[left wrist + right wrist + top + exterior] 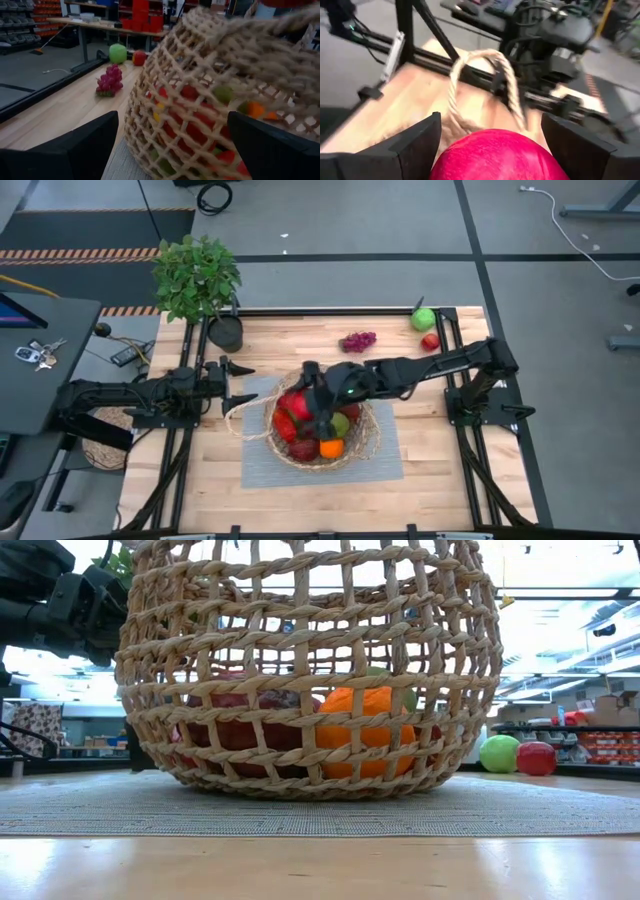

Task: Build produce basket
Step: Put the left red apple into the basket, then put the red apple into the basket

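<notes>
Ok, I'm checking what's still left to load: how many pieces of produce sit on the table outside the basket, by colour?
green fruit: 1
red fruit: 1
purple grape bunch: 1
Total: 3, all on the table beyond the basket.

Dark left hand (pixel 238 385) held level just beside the large round tan woven wicker basket (pixel 368 442), on its handle side, fingers spread wide, gripping nothing. Dark right arm stretched across above that basket, its hand (pixel 318 395) over the rim, fingers parted.
</notes>
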Controlling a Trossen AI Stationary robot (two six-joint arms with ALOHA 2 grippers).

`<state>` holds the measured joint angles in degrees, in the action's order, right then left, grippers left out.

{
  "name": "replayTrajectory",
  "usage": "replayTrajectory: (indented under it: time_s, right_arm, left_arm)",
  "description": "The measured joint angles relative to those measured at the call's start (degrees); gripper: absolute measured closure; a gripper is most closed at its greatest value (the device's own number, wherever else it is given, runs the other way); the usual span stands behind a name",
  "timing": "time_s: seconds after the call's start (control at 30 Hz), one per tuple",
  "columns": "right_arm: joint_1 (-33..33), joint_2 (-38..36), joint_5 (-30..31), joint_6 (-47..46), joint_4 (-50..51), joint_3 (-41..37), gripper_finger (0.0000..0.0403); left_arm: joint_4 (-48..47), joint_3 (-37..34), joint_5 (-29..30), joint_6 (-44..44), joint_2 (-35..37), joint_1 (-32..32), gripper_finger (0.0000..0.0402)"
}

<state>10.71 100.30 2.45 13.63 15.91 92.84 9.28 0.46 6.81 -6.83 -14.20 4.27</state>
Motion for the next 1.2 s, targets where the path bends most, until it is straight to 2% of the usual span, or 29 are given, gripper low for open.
replayTrajectory:
  time_s: [0.23,0.53,0.7,0.97,1.1,1.2]
  right_arm:
    - [-1.3,4.1,-2.5,-5.4,8.6,1.7,0.0058]
    - [-3.7,8.9,-2.1,-7.9,16.3,1.9,0.0057]
    - [-4.2,9.3,-2.0,-10.4,16.0,2.0,0.0050]
    - [-4.3,8.9,-2.0,-11.1,15.5,2.0,0.0008]
    - [-4.0,8.7,-1.9,-11.1,14.8,1.9,0.0006]
    - [-4.0,7.5,1.6,-11.1,14.9,1.9,0.0007]
  left_arm:
    - [-0.4,0.0,0.0,0.0,-0.8,0.0,0.0019]
    - [-0.2,0.0,0.0,0.0,-1.2,0.1,0.0019]
    - [-0.3,0.0,0.0,0.0,-1.2,0.1,0.0019]
    - [-0.2,0.0,0.0,0.0,-1.2,0.1,0.0019]
    - [-0.2,0.0,0.0,0.0,-1.2,0.1,0.0019]
    - [-0.2,0.0,0.0,0.0,-1.2,0.1,0.0019]
